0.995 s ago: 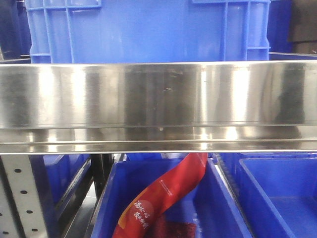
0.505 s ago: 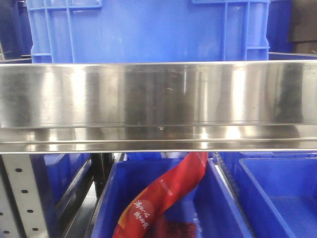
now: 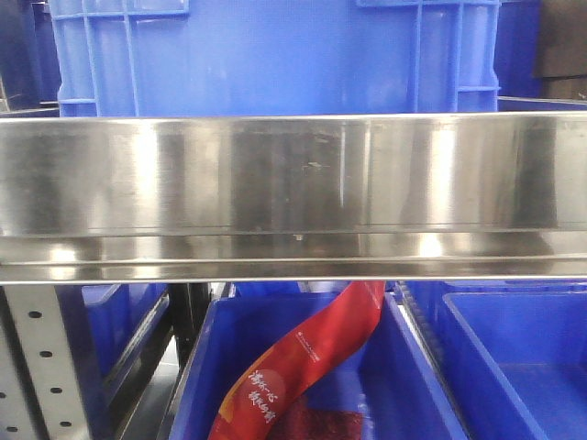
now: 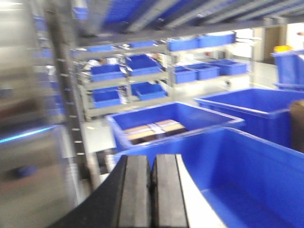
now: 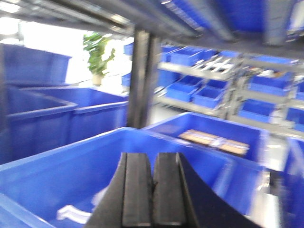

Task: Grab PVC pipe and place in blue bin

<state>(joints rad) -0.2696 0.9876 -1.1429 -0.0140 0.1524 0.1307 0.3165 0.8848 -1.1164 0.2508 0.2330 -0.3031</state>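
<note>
PVC pipe (image 5: pixel 72 212), a blurred pale shape, lies in the blue bin (image 5: pixel 47 166) below the right gripper (image 5: pixel 153 161), whose fingers, like those of the left gripper (image 4: pixel 152 161), are pressed together on nothing.

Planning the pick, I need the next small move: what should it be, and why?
Probably open the right pincer and ease it down-left toward the white curved piece, possibly the PVC pipe, in the blue bin below it. Both pincers are shut on nothing, and the left pincer has no pipe in view.
</note>
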